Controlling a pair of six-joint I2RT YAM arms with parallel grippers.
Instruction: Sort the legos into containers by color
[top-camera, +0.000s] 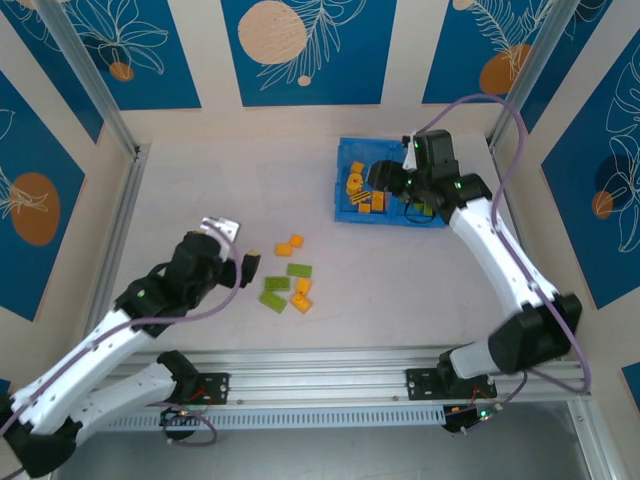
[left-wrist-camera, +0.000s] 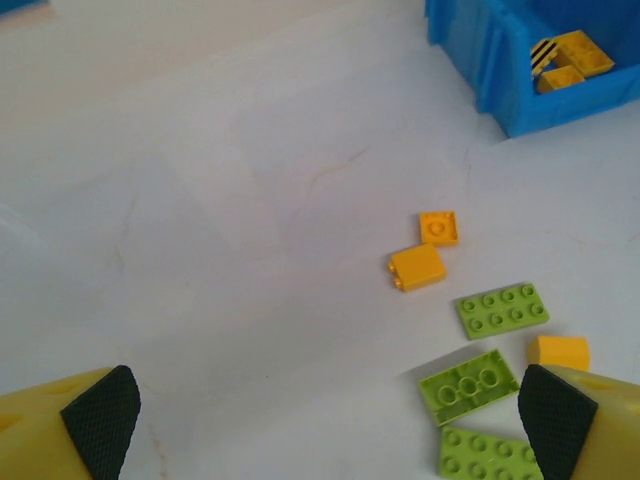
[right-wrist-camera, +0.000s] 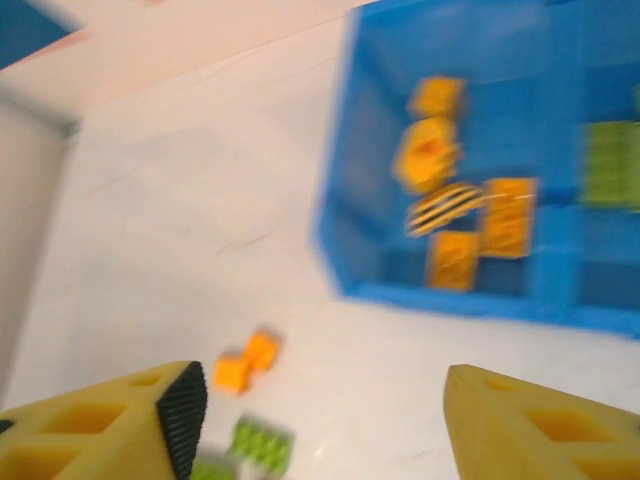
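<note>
Right end effector (right-wrist-camera: 320, 400) hangs wide open, empty, over the blue bin (top-camera: 342, 192); left end effector (left-wrist-camera: 328, 425), likewise open and empty, hangs by loose bricks (left-wrist-camera: 500, 310) left of the bin.

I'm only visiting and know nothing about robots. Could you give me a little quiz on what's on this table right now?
1. True or false: the left claw is holding a brick.
2. Seen from the top camera, what colour are the bricks in the left compartment of the blue bin? A) orange B) green C) red
3. How many green bricks lie loose on the table?
Key: 1 false, it is open and empty. 2 A. 3 three.
</note>
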